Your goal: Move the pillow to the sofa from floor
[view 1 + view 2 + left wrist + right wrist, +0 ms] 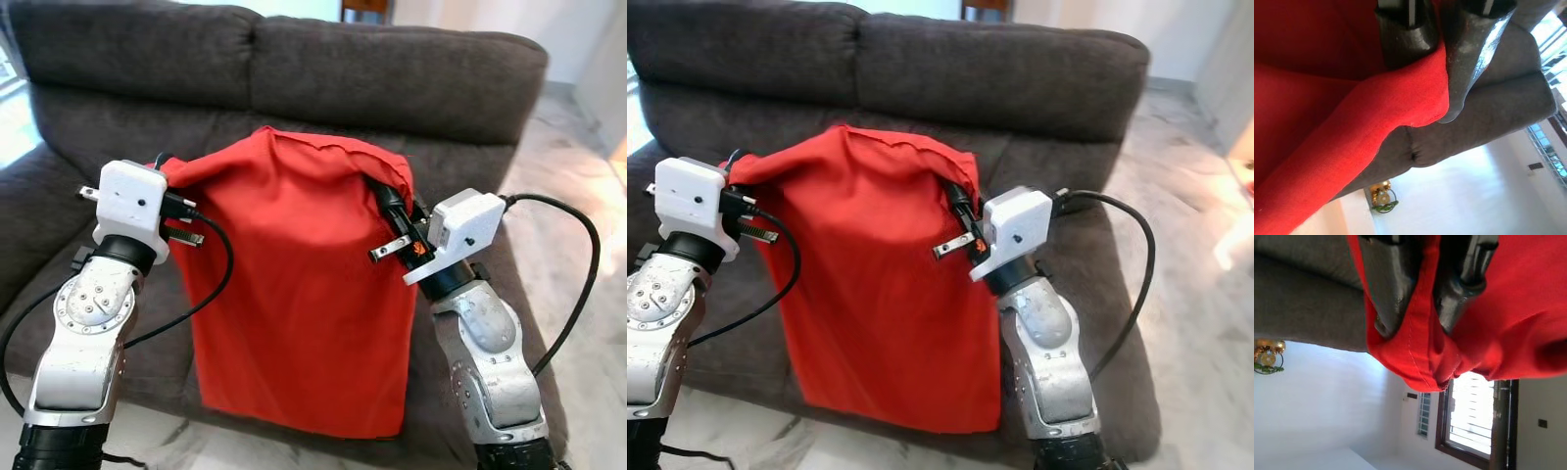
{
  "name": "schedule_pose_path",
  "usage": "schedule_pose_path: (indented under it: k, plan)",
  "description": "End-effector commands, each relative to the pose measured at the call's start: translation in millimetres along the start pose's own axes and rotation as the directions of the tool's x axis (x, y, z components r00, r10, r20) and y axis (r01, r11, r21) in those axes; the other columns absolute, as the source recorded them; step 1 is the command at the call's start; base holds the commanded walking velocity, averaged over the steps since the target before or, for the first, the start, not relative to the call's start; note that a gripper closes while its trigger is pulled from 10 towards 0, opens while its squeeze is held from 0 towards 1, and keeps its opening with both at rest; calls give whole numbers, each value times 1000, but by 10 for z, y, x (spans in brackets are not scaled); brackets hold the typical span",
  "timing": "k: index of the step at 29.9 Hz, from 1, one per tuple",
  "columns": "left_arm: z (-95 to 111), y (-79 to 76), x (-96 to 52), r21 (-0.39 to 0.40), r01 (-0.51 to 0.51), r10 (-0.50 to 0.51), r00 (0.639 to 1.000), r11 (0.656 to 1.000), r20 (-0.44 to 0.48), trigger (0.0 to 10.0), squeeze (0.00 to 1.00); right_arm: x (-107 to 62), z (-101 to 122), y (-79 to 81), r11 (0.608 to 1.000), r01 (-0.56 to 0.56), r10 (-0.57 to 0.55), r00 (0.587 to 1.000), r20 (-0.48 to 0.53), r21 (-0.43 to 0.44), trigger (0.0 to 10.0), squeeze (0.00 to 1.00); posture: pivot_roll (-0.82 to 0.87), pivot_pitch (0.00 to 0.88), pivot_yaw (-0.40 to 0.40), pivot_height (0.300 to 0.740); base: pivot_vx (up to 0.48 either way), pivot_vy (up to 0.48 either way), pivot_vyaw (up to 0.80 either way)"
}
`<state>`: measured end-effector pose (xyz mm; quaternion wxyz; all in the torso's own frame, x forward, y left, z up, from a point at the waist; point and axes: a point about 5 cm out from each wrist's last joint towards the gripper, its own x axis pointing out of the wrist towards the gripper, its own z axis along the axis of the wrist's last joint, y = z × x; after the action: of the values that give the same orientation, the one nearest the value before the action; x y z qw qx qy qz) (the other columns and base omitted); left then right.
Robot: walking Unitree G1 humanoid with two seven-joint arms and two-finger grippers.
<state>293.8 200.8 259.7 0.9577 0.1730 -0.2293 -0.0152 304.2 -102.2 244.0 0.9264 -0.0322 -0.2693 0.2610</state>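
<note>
While both hands grip, pillow (294,294) hangs upright, long axis vertical.

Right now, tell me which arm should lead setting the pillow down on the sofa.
Neither clearly. The left gripper and right gripper each pinch a top corner of the red pillow, level, in front of the sofa. Probably lower both together.

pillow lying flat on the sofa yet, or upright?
Upright: the red pillow hangs tall before the sofa, top corners pinched by the left tool and right tool.
</note>
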Motion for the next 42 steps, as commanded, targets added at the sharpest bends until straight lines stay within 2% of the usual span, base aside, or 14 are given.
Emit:
schedule_pose_path:
  k: [1, 6, 14, 20, 26, 31, 38, 40, 42]
  plan:
    - [211, -7, 28, 6, -5, 5, 995, 1000, 102, 10000, 0, -19, 78, -21, 1000, -10, 11, 1000, 27, -16, 10000, 0, 86, 106, 10, 740, 304, 0, 0]
    - [201, -1, 29, 7, -8, 7, 995, 1000, 99, 10000, 0, -14, 85, 1, 1000, -18, 18, 999, 32, -11, 10000, 0, 86, 104, 10, 740, 303, 0, 0]
    - [188, 1, 31, 8, -9, 8, 996, 1000, 94, 10000, 0, 15, 81, -72, 999, 31, -30, 999, 31, -21, 10000, 0, 87, 102, 9, 740, 304, 0, 0]
    - [143, -16, 21, -3, 3, -3, 997, 1000, 73, 10000, 0, 37, 87, -44, 1000, 13, -13, 999, 43, -11, 10000, 0, 87, 102, 8, 740, 301, 0, 0]
    - [-45, -215, -61, -62, 142, -144, 989, 988, -23, 10000, 0, -13, -91, -20, 1000, -8, 7, 999, -36, -14, 10000, 0, 88, 103, 7, 740, 43, 0, 0]
    - [-211, -369, -164, -39, 263, -266, 956, 964, -126, 10000, 0, -64, -211, 7, 1000, -11, 11, 997, -78, 1, 10000, 0, 91, 104, 4, 740, 0, 0, 0]
    - [-287, -372, -195, 5, 295, -290, 941, 955, -175, 10000, 0, -99, -302, 11, 1000, -4, 6, 994, -111, 13, 10000, 0, 90, 106, 3, 740, 0, 0, 0]
    - [-300, -404, -211, 49, 336, -322, 928, 940, -187, 10000, 0, -106, -319, 11, 1000, -1, 3, 993, -116, 13, 10000, 0, 90, 106, 3, 740, 0, 0, 0]
    - [-328, -462, -248, 36, 373, -358, 910, 927, -210, 10000, 0, -131, -373, 13, 1000, 8, -5, 990, -140, 16, 10000, 0, 90, 107, 2, 740, 0, 0, 0]
